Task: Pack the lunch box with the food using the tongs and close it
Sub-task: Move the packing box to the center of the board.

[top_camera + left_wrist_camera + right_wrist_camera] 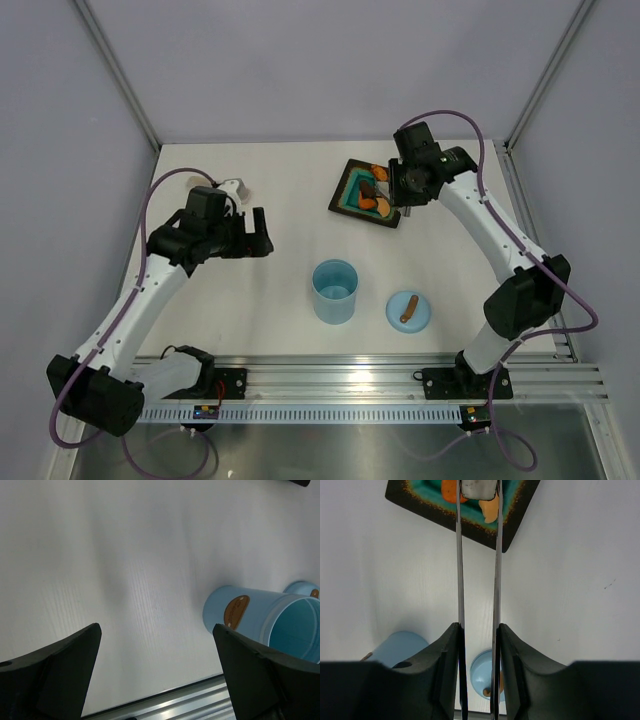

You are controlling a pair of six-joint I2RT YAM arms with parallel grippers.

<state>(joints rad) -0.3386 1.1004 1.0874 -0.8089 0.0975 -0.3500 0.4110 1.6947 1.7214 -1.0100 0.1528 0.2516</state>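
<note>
Holding tongs (459,580), right tool (479,630), tips past plate rim (427,511), possibly touching food (491,511)

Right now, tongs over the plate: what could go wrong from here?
1. The right gripper pinches the tongs by their slim arms; they may twist or slip when squeezed over the food.
2. Pieces must cross bare table from plate to lunch box; a small one could drop.
3. The box stands tall and unheld, left gripper open and apart; a knock may tip it.
</note>
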